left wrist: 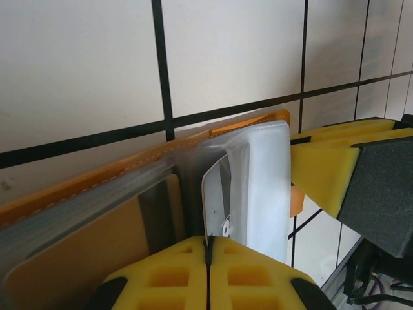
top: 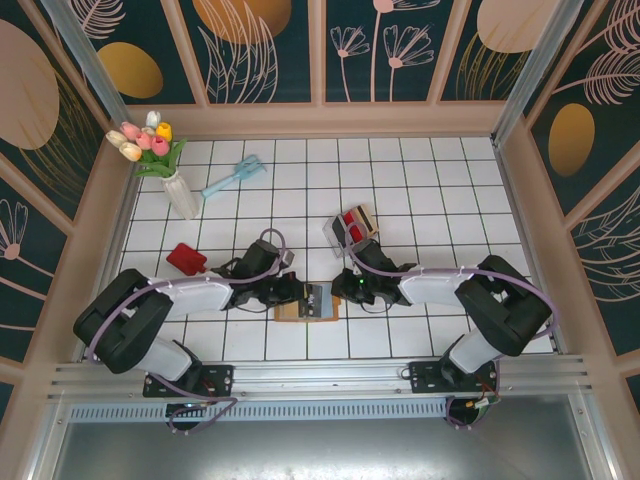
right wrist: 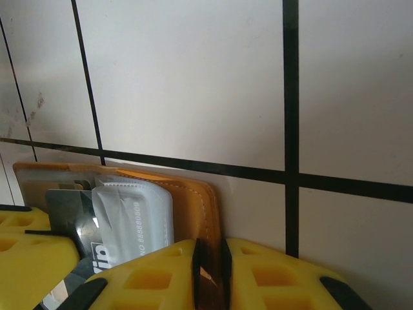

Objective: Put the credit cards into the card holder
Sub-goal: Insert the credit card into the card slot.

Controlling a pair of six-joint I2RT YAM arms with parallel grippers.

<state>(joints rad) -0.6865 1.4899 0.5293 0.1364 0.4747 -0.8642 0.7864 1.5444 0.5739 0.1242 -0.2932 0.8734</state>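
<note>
The card holder [top: 300,310], an orange-brown leather wallet, lies open on the tiles between my two grippers. My left gripper [left wrist: 208,242] is shut on a thin grey credit card [left wrist: 218,194] that stands edge-on, its far end inside a clear sleeve [left wrist: 268,187] of the card holder [left wrist: 97,177]. My right gripper [right wrist: 210,248] is shut on the orange edge of the card holder [right wrist: 193,203]; beside it a dark grey card [right wrist: 68,206] sits behind a milky sleeve [right wrist: 135,216]. A red object [top: 186,259] lies on the tiles to the left.
A clear tray [top: 352,226] with red and dark cards stands behind the right arm. A white vase of tulips [top: 180,192] and a light blue tool [top: 233,177] are at the back left. Wooden walls ring the tiled floor.
</note>
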